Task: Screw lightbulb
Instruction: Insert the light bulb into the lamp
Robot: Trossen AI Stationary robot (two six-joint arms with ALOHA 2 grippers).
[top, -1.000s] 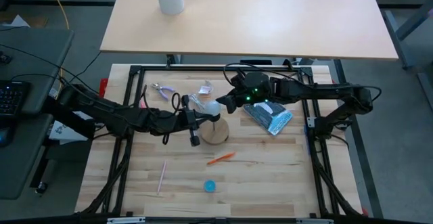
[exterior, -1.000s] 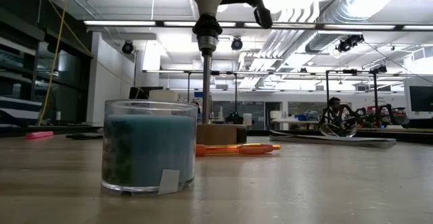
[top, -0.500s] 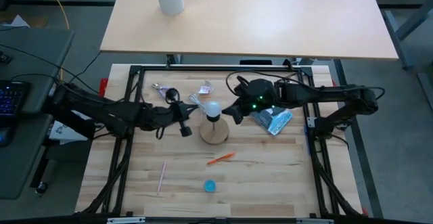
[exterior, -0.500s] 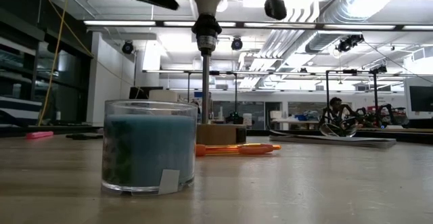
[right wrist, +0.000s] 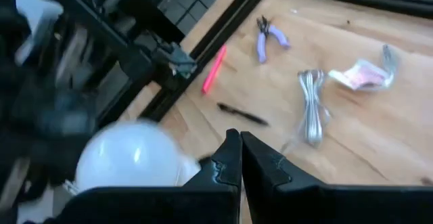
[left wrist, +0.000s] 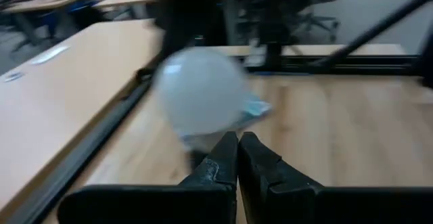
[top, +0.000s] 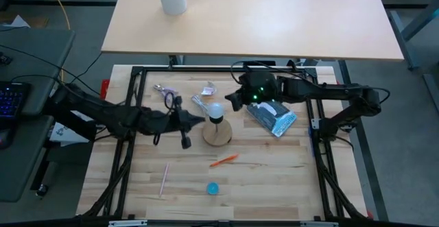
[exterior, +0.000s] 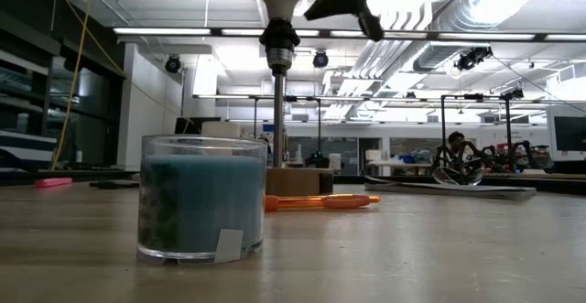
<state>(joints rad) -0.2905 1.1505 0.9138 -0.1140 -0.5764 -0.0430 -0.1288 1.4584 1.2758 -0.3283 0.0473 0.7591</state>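
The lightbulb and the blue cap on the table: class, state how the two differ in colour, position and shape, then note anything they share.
Colour: the lightbulb is white; the blue cap is blue.
Position: the lightbulb stands raised on a stem above the round wooden base; the blue cap lies flat on the table, nearer its front edge.
Shape: in the low view the lightbulb is a rounded globe on a narrower socket; the blue cap is a squat cylinder.
Shared: neither is held by a gripper.

Lightbulb (top: pixel 216 109) sits on top of its post, above the round wooden base (top: pixel 217 135) — mid-table. My left gripper (top: pixel 199 121) lies just left of the bulb, my right gripper (top: pixel 232 102) just right of it. Pen (top: pixel 224 160) in front of the base; cap (top: pixel 213 188) nearer the front edge. Pliers (top: pixel 162 90) behind, to the left.
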